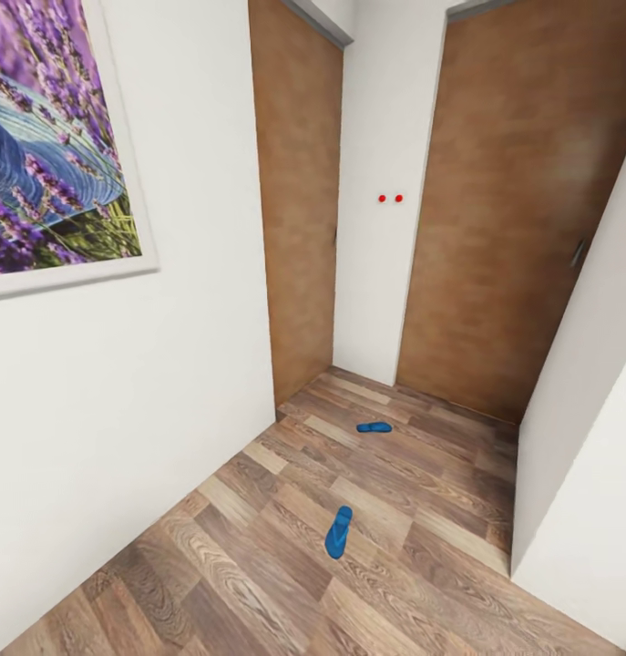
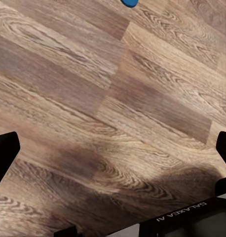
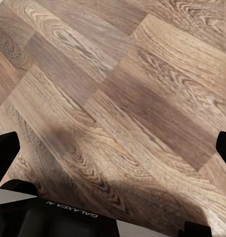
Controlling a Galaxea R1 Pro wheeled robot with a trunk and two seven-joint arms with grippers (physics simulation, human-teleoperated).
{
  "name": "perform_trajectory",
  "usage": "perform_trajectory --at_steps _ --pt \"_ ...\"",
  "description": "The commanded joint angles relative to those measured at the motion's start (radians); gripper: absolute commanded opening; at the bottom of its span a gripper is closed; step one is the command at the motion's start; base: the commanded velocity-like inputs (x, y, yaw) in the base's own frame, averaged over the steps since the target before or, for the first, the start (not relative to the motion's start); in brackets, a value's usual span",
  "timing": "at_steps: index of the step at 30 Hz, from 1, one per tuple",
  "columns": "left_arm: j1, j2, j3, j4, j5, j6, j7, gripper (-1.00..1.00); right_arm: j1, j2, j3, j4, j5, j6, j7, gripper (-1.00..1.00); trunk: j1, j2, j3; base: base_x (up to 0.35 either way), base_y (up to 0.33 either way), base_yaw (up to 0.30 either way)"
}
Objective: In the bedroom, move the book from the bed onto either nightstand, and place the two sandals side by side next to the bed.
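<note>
Two bright blue sandals lie apart on the wood-plank floor in the head view: the nearer sandal (image 1: 338, 532) points away from me, and the farther sandal (image 1: 374, 426) lies crosswise near the doors. The left wrist view catches a blue sliver of a sandal (image 2: 129, 2) at its edge. My left gripper (image 2: 113, 153) hangs open over bare floor, its dark fingers (image 2: 4, 150) spread wide. Over planks too, my right gripper (image 3: 113, 153) stands open with nothing between its fingers (image 3: 4, 148). The book, the bed and the nightstands are out of view.
Two brown wooden doors (image 1: 299, 200) (image 1: 513, 210) close the far end, with a white wall strip carrying two red dots (image 1: 390, 198) between them. A lavender picture (image 1: 48, 137) hangs on the left wall. A white wall corner (image 1: 586, 474) juts in at the right.
</note>
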Motion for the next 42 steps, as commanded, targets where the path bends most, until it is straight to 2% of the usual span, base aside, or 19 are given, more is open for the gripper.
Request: perform_trajectory --at_steps 1,32,42 --pt "0.0 0.0 0.0 -0.001 0.006 0.001 -0.003 1.0 -0.001 -0.001 0.005 0.001 -0.009 -0.002 0.002 1.0 0.0 0.0 -0.001 0.0 0.0 -0.269" --pt "0.0 0.0 0.0 0.0 0.006 0.001 -0.003 1.0 -0.001 -0.001 0.005 0.001 -0.009 -0.002 0.003 1.0 0.0 0.0 -0.001 0.0 0.0 -0.232" --pt "0.0 0.0 0.0 0.0 0.006 0.001 -0.003 1.0 -0.001 0.001 0.006 0.001 -0.009 -0.002 0.004 1.0 0.0 0.0 -0.001 0.0 0.0 -0.056"
